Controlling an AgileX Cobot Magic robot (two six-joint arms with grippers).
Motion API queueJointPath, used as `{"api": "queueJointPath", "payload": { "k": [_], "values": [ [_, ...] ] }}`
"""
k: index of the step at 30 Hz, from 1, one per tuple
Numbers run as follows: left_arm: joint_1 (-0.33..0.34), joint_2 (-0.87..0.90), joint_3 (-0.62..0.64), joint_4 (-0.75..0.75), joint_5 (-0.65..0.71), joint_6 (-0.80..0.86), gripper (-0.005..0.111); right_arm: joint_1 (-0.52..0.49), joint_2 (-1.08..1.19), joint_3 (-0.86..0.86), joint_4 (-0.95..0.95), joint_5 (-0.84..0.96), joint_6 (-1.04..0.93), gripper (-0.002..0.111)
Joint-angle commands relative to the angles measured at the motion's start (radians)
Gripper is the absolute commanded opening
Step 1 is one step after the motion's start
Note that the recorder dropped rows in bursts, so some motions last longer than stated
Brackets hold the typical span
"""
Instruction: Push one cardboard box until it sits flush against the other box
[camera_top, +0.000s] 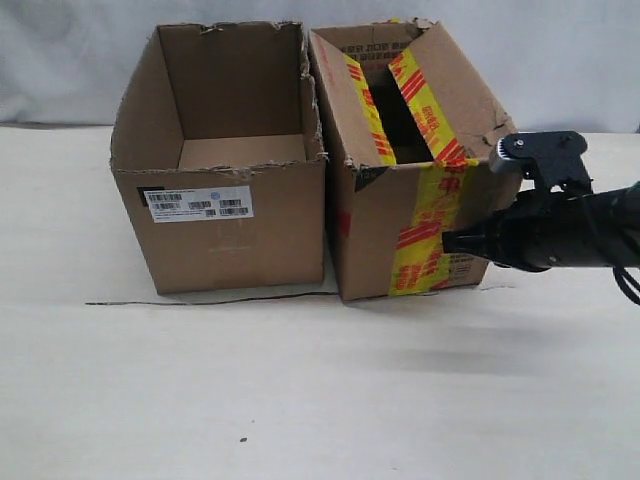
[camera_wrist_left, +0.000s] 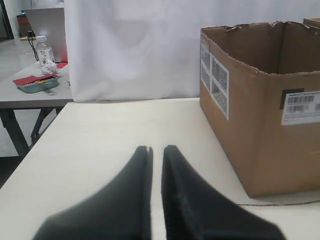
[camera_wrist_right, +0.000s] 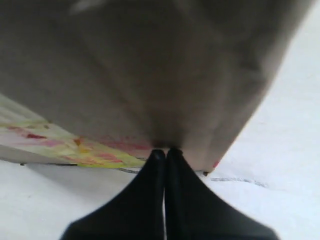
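The cardboard box (camera_top: 400, 200), battered and crossed by yellow tape with red stripes, stands right of the other box (camera_top: 220, 170), which is plain brown with a white barcode label. Their upper edges appear to touch, and a thin wedge of gap shows low at the front. My right gripper (camera_top: 447, 242) is shut, tips pressed against the taped box's front face. In the right wrist view its tips (camera_wrist_right: 165, 151) meet the box wall (camera_wrist_right: 150, 75). My left gripper (camera_wrist_left: 156, 148) is shut with nothing in it, well above the table and well apart from the plain box (camera_wrist_left: 260, 130).
A thin black line (camera_top: 200, 298) runs along the tabletop under the boxes' front edges. A side table (camera_wrist_left: 30, 95) with a bottle and a laptop stands beyond the work table's far left edge. A white curtain (camera_wrist_left: 135, 45) hangs behind.
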Motion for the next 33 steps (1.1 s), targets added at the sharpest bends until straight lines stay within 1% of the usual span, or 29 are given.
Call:
{"api": "queueJointPath", "payload": {
  "k": [1, 12, 19, 24, 27, 29, 33],
  "values": [
    [0.000, -0.003, 0.002, -0.008, -0.008, 0.002, 0.000, 0.003, 0.010, -0.020, -0.005, 0.037, -0.021, 0.000],
    [0.000, -0.003, 0.002, -0.008, -0.008, 0.002, 0.000, 0.003, 0.038, -0.028, -0.005, 0.010, -0.058, 0.000],
    [0.000, -0.003, 0.002, -0.008, -0.008, 0.002, 0.000, 0.003, 0.093, -0.121, -0.005, 0.100, -0.071, 0.000],
    [0.000, -0.003, 0.002, -0.008, -0.008, 0.002, 0.000, 0.003, 0.091, -0.136, -0.007, 0.154, -0.071, 0.000],
    [0.000, -0.003, 0.002, -0.008, -0.008, 0.002, 0.000, 0.000, 0.056, -0.136, -0.061, 0.240, -0.071, 0.000],
    [0.000, -0.003, 0.002, -0.008, -0.008, 0.002, 0.000, 0.000, 0.002, -0.128, -0.107, 0.280, -0.027, 0.000],
    [0.000, -0.003, 0.002, -0.008, -0.008, 0.002, 0.000, 0.000, -0.154, -0.065, -0.191, 0.231, 0.083, 0.000]
  ]
}}
